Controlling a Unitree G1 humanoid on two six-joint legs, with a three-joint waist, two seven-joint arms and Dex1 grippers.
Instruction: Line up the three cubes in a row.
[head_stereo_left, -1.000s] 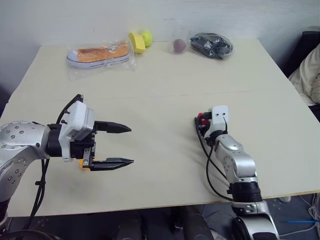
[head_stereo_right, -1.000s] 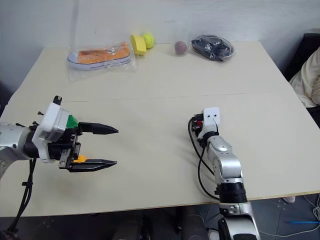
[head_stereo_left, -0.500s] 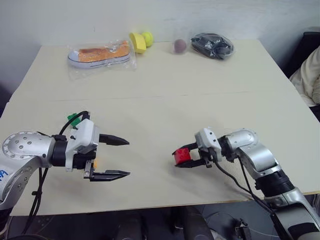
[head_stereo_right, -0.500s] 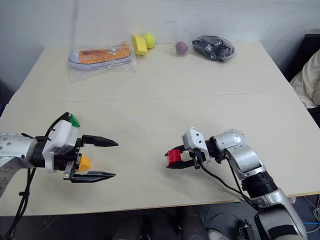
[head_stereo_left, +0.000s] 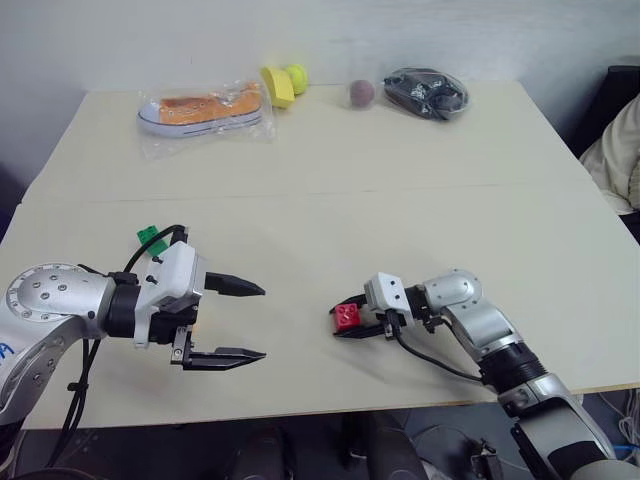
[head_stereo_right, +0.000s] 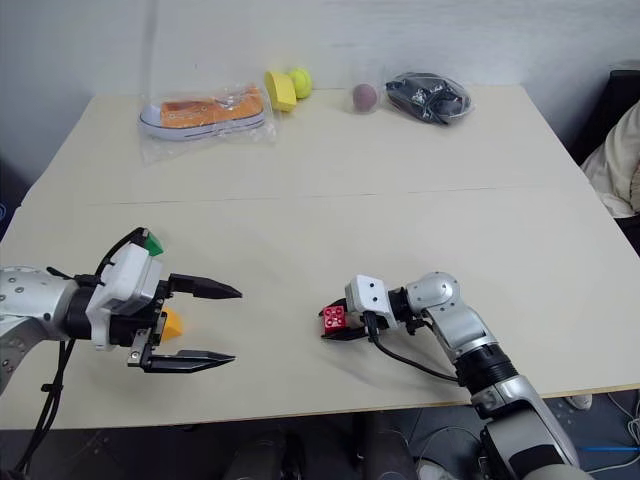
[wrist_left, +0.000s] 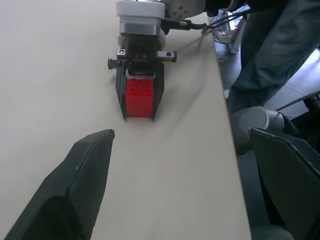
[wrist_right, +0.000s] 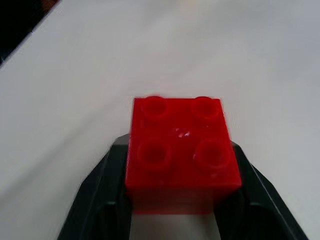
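A pale beige table stands against a white wall, with a bagged orange-and-white shoe, a yellow-green ball, a dark reddish ball and a bagged black item along its far edge.

In the left eye view the right gripper lies low near the front edge, pointing toward the robot's left, with the red cube between its fingers. A second ago this arm pointed away from the robot with the cube farther back on the table; half a second ago the cube was a little more to the right. The left gripper hovers with its fingers spread wide and nothing between them, slightly lower than before. The green cube sits on the table just behind it.

In the right eye view the orange-yellow cube lies on the table beside the base of the left gripper's fingers, well apart from the red one.

The left wrist view looks across the table at the right gripper, its fingers flanking the red cube, which rests studs-up on the surface; a person's legs stand beyond the table edge.

The right wrist view shows both black fingers against the red cube's sides; whether they press or have slackened, I cannot tell.
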